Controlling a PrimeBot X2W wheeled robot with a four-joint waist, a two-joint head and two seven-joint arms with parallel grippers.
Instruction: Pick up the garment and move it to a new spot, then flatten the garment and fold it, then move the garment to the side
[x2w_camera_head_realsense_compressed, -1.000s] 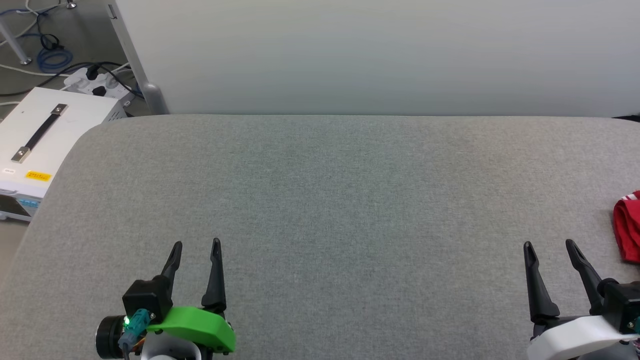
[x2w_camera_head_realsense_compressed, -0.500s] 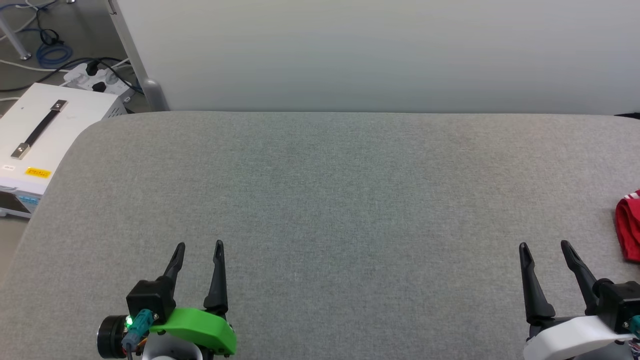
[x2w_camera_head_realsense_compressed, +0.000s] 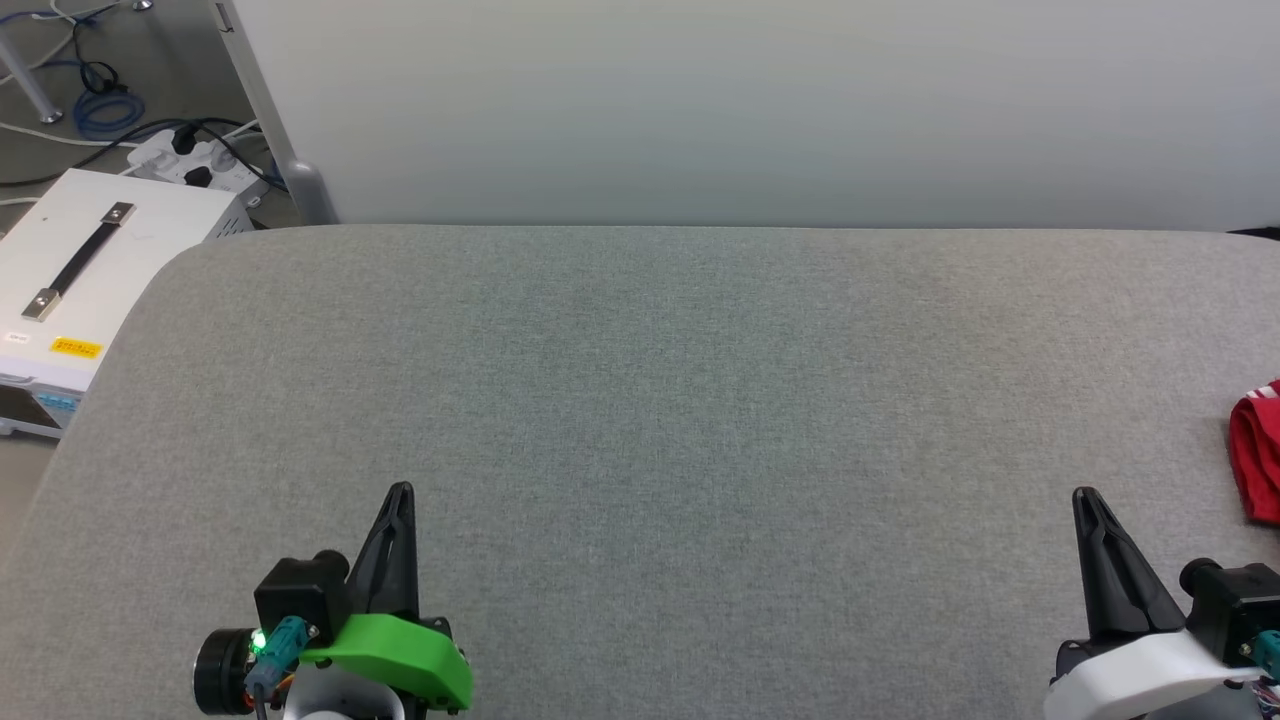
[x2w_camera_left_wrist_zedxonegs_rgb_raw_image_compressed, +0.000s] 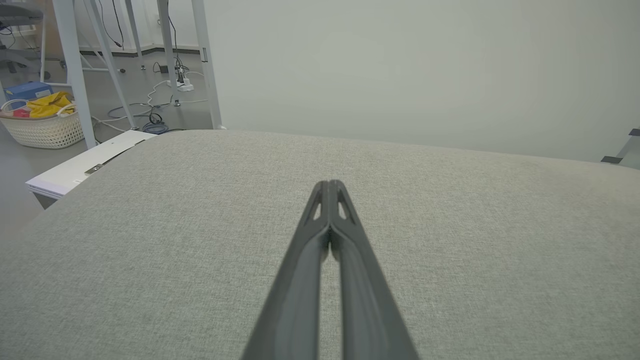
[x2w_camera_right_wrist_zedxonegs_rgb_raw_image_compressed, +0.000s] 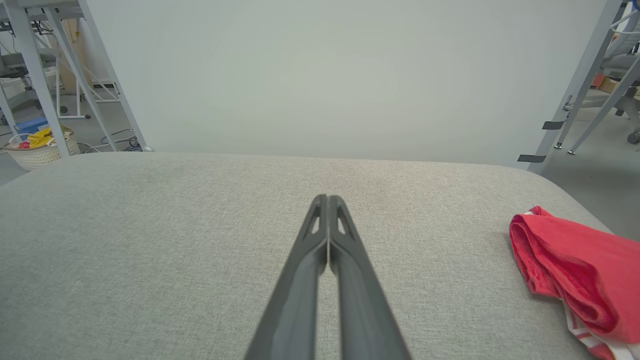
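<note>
At the right side of the grey padded table (x2w_camera_head_realsense_compressed: 640, 380), head view: the garment (x2w_camera_head_realsense_compressed: 1258, 462) lies folded at the far right, cut by the frame edge and well apart from both grippers. The likely fault is a reach by the right gripper (x2w_camera_head_realsense_compressed: 1086, 497) with its fingers pressed together, which would shove the red garment toward the table's rounded right edge rather than pinch it. A pinch on one loose fold alone could also let the rest drag or slip off. The left gripper (x2w_camera_head_realsense_compressed: 399, 490) is likewise closed tip to tip and holds nothing. Left wrist view: the left gripper (x2w_camera_left_wrist_zedxonegs_rgb_raw_image_compressed: 330, 184) shows its two dark fingers meeting at the tips over bare fabric, empty. They do not rest on the surface. Right wrist view: the right gripper (x2w_camera_right_wrist_zedxonegs_rgb_raw_image_compressed: 324, 197) has its fingers together, empty. The garment (x2w_camera_right_wrist_zedxonegs_rgb_raw_image_compressed: 570, 272) sits folded to its right, near the table's corner, with red-and-white striped trim at its lower side.
</note>
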